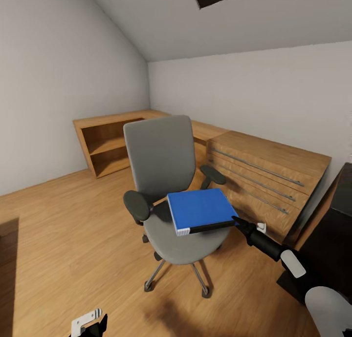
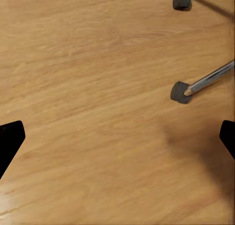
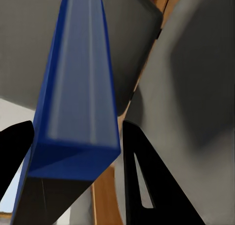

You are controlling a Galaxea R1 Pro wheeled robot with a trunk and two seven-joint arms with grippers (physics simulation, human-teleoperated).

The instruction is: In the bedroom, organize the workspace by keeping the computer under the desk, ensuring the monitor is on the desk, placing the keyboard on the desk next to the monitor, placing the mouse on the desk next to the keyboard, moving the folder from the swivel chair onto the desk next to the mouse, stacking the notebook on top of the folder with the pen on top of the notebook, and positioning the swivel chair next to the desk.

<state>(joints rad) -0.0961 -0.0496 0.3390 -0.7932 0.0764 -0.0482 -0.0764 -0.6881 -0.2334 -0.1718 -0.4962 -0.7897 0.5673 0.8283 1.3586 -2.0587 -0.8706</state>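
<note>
Your blue folder (image 1: 200,209) sits tilted above the seat of the grey swivel chair (image 1: 164,180), jaws pinching its corner.

Sloped white walls over a wooden floor (image 1: 63,239) — low open shelf (image 1: 110,144), wooden drawer unit (image 1: 266,180) alongside.

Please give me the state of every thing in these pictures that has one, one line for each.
Bright blue rectangular folder: raised over the seat, tilted, gripped at its near corner.
Grey upholstered swivel chair: upright on the wooden floor.
Right hand: shut on the folder, one finger either side of its edge.
Left hand: open, empty, above the floor.
Light wooden drawer unit: drawers closed.
</note>
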